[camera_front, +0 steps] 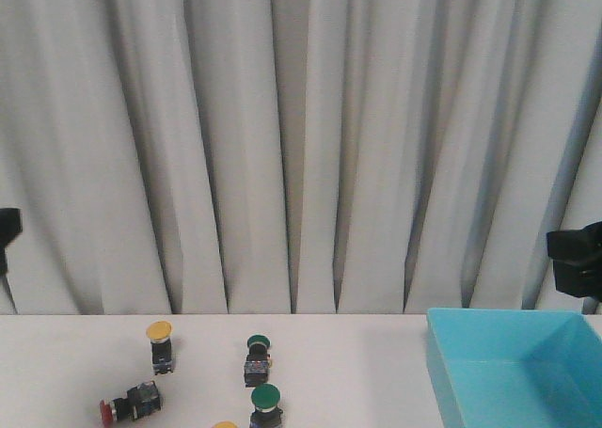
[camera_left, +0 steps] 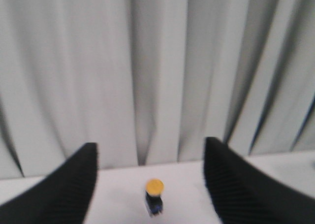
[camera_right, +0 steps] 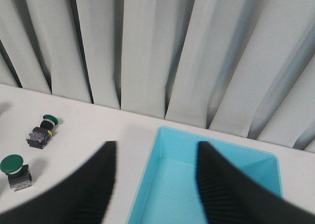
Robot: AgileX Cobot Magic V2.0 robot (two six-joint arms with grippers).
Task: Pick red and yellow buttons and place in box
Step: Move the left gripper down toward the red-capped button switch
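Left pincer: wide open, empty | right pincer: open, empty, over box at table's right edge | yellow button upright, far-left | step: centre left pincer's jaws on its body, descend straight, avoid green buttons.

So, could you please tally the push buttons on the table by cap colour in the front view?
Yellow buttons: 2, one upright, one cut off at the frame's lower edge
Red button: 1
Green buttons: 2
Total: 5
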